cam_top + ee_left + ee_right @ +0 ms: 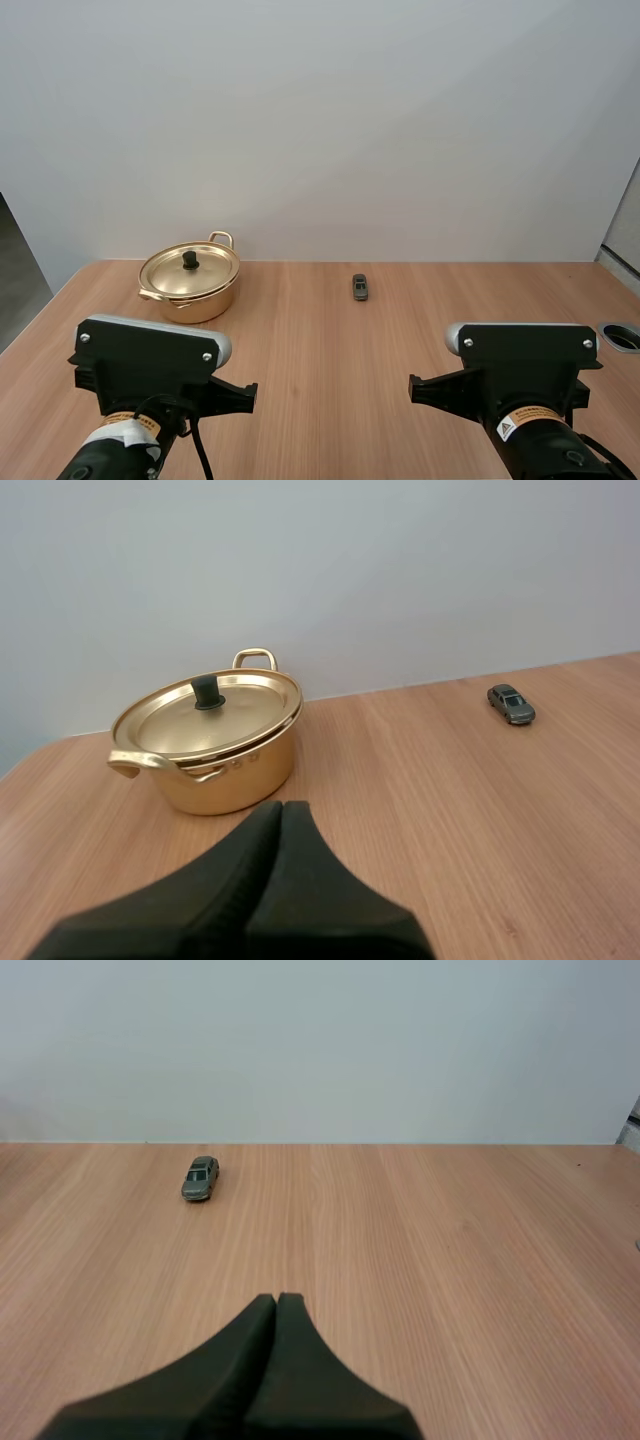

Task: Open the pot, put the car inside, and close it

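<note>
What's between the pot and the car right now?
Nothing: the table between the pot and the car is bare wood, seen in the high view and the left wrist view.

The gold pot (190, 281), its lid (189, 267) on and black-knobbed, stands upright well left of the small grey car (360, 287), which rests on its wheels.

Wooden table (320, 340): lidded gold pot (197, 298) far left; toy car (360, 287) centre, well apart.
</note>
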Robot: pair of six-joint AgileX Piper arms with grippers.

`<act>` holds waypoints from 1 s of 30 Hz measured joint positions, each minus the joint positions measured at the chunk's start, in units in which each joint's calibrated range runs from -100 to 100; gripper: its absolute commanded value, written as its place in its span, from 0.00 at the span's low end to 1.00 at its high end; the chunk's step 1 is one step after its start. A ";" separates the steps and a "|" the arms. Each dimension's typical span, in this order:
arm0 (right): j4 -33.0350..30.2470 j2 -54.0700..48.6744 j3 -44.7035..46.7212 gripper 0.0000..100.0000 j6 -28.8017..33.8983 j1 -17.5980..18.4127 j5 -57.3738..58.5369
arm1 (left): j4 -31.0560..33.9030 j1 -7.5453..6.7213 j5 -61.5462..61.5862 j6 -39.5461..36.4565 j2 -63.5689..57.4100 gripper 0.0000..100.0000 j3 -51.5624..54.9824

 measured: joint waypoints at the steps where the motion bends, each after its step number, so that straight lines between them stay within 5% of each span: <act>1: 0.18 0.00 0.00 0.00 0.00 0.00 0.00 | 0.00 0.00 0.00 0.00 0.00 0.00 0.00; 13: 3.51 0.00 0.00 0.00 0.00 0.31 -2.11 | 0.39 0.00 0.00 0.00 0.00 0.00 0.00; 17: -2.99 0.00 0.00 0.00 0.00 0.31 -7.14 | -0.02 -0.08 0.00 0.00 0.00 0.00 0.00; 23: -9.86 0.00 0.00 0.00 0.00 0.31 -18.23 | -0.03 -2.15 -0.44 1.32 0.00 0.00 0.00; 30: -20.70 0.00 0.00 0.00 0.00 0.31 -36.42 | 2.10 -2.95 -15.53 10.84 0.00 0.00 0.00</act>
